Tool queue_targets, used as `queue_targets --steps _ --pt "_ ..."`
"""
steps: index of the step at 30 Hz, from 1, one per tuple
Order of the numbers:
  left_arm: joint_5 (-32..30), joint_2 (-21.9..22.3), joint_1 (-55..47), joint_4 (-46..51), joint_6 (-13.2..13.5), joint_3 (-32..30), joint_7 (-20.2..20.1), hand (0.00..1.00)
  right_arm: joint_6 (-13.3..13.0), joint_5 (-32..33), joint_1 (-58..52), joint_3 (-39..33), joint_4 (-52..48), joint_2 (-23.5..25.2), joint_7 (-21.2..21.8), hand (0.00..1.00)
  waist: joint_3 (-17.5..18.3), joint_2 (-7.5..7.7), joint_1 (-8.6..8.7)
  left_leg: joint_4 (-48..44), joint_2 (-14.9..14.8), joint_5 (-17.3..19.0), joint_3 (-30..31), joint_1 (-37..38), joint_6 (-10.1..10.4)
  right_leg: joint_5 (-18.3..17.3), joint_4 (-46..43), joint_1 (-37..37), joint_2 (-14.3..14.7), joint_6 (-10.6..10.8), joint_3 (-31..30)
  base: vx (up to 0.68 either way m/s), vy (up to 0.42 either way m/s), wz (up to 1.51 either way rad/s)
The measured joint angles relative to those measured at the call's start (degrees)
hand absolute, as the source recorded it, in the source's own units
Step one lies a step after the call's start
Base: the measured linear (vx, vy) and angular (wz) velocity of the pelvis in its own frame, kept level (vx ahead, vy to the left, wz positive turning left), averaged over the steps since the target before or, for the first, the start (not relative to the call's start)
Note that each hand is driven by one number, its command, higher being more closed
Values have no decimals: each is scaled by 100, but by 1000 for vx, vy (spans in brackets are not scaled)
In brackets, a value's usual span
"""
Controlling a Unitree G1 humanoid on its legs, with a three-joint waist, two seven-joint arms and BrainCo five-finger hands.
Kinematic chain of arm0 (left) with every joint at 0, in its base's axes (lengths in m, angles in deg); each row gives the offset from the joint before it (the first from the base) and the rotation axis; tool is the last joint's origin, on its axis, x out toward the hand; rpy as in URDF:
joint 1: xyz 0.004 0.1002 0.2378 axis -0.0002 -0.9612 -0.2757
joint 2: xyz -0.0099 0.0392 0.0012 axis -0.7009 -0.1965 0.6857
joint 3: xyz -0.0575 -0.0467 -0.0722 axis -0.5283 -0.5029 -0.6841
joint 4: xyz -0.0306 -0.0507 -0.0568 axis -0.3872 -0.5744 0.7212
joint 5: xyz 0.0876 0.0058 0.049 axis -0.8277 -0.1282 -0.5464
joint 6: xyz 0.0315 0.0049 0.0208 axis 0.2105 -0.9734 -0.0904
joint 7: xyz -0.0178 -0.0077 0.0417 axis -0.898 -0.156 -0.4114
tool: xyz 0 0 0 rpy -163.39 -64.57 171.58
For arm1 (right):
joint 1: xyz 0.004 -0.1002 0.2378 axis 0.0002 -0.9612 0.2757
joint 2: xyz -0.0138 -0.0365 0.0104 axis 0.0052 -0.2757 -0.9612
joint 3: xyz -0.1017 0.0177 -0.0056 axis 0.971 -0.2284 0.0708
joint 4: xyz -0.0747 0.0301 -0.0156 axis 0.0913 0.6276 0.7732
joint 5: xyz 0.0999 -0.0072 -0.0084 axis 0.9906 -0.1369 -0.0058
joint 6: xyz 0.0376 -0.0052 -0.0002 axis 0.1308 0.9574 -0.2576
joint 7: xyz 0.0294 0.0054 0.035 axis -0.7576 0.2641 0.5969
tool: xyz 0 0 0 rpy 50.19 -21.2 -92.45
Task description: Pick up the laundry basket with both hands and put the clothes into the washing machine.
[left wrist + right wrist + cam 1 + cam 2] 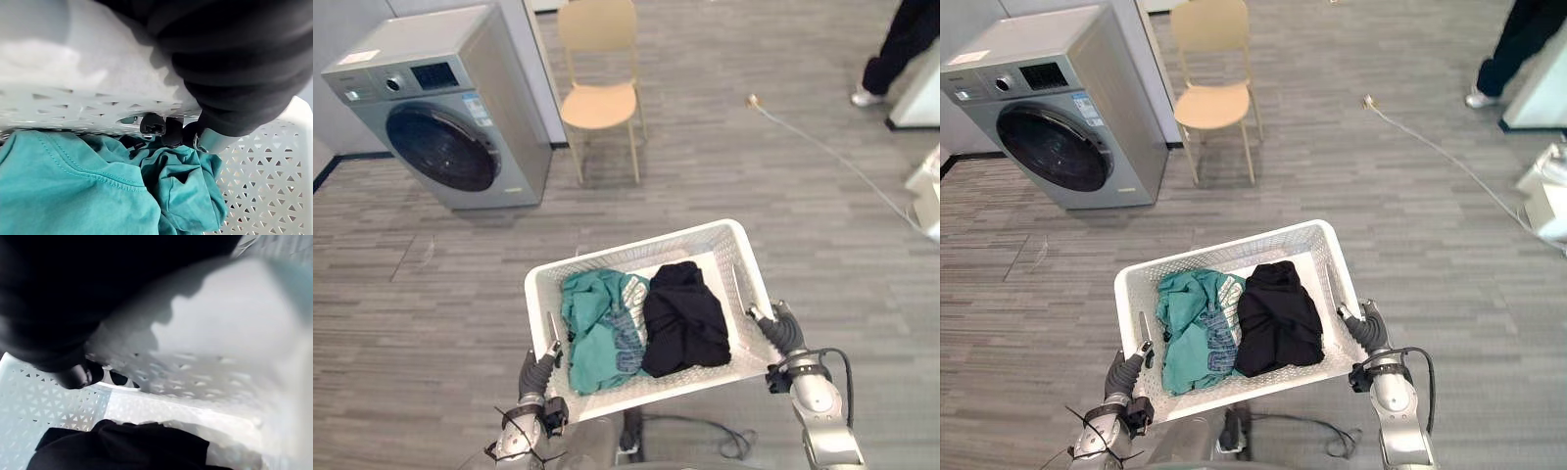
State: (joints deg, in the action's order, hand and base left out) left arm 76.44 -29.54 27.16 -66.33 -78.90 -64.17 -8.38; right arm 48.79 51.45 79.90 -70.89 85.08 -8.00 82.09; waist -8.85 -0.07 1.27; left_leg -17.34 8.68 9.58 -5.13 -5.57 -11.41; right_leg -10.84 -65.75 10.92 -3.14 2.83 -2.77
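I hold a white perforated laundry basket (636, 245) off the floor in front of me, one hand at each short end. Inside lie a teal garment (602, 328) and a black garment (683, 318) side by side. My left hand (536, 372) grips the left end; in its wrist view the dark fingertips (152, 125) curl through the handle slot above the teal cloth (73, 191). At the other end my right hand (781, 331) hooks a fingertip (78, 376) through its slot. The grey washing machine (440, 108) stands far left, its round door (443, 147) closed.
A beige chair (599, 103) stands just right of the machine. A pale cable (832, 152) runs across the wood-look floor at the right, toward a white object (928, 191) at the edge. A person's leg and shoe (901, 44) show at the top right.
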Motion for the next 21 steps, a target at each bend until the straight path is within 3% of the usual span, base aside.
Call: queue_targets --steps 1,2,4,6,7,8,9,10,11,12,13,14,16,18,20,21 --pt "-2 -17 -1 1 2 -1 15 100 0 0 -23 10 0 1 0 100 -46 -159 75 157 -130 -2 68 406 3 -351 330 365 -12 -220 179 530 25 33" --pt "-2 -43 6 8 6 0 20 100 -1 0 -44 28 -3 9 -1 100 -18 -260 100 165 -251 -2 104 611 4 -498 911 617 38 -261 288 640 -7 40" --pt "-1 -160 134 12 30 24 25 100 -3 2 -95 63 -113 6 -29 100 0 -288 134 361 -346 78 361 1034 146 -394 2523 942 123 -107 264 581 -82 49" --pt "-6 -341 356 -2 52 51 24 100 -5 3 -95 41 -189 72 -88 100 80 -65 174 617 -297 303 684 1438 480 484 4815 992 106 141 -81 684 -224 83" --pt "-16 -355 394 -27 51 95 25 100 -3 3 -100 31 -187 39 -129 100 86 -90 287 521 -390 628 990 1729 565 1055 4620 968 182 -67 -128 607 -241 92" --pt "-21 -295 398 -62 51 130 25 100 0 3 -109 31 -186 39 -131 100 99 -177 339 304 -473 776 1128 1800 641 1011 4320 938 267 -265 -126 607 -246 97" --pt "-28 -131 382 -125 45 170 30 100 34 3 -108 -23 -194 6 -144 100 114 -217 368 -588 -513 816 1210 1615 712 686 3901 848 302 -426 22 603 -209 71" --pt "-29 33 281 -125 43 180 37 100 65 3 -150 -23 -319 -114 -154 100 123 -359 381 -2065 -643 523 1090 1070 1178 468 3866 576 363 -506 137 609 -188 50" --pt "-21 90 230 -123 44 177 36 100 66 4 -168 -9 -406 -192 -149 100 108 -437 354 -2840 -734 138 998 741 1535 378 3888 409 447 -549 177 618 -142 6" --pt "8 142 120 -124 50 188 34 100 68 4 -187 37 -558 -311 -118 100 97 -536 206 -4224 -1000 -478 854 106 1863 147 3999 24 633 -809 204 648 -119 -26" --pt "79 141 85 -134 49 220 26 100 81 6 -193 34 -570 -319 -118 100 95 -595 104 -5136 -1178 -412 742 -320 1814 46 4210 -440 746 -914 206 642 -104 -33" --pt "88 130 89 -149 50 222 18 100 106 6 -198 38 -567 -313 -117 100 65 -541 79 -5331 -1211 -349 671 -479 1712 9 4325 -683 746 -909 180 510 -73 -23" --pt "96 105 88 -151 95 218 2 100 107 10 -159 66 -577 -356 -121 100 61 -400 -48 -5108 -1377 -77 255 -1038 1292 -58 4794 -1301 657 -904 -47 618 -53 -38" --pt "115 126 113 -150 141 190 3 100 109 15 -38 66 -573 -420 -121 100 91 -406 -119 -4199 -1448 36 197 -1537 1237 -170 4949 -1477 541 -796 -301 598 33 -64" --pt "189 145 111 -152 142 170 8 100 122 14 40 106 -563 -486 -125 100 96 -412 -197 -2091 -1574 7 430 -1645 1281 -408 4953 -1669 351 -441 -606 529 125 -76" --pt "204 144 110 -152 142 170 7 100 121 14 46 114 -564 -525 -127 100 106 -421 -187 -1578 -1616 -23 539 -1608 1323 -463 4953 -1726 313 -350 -614 538 190 -67"
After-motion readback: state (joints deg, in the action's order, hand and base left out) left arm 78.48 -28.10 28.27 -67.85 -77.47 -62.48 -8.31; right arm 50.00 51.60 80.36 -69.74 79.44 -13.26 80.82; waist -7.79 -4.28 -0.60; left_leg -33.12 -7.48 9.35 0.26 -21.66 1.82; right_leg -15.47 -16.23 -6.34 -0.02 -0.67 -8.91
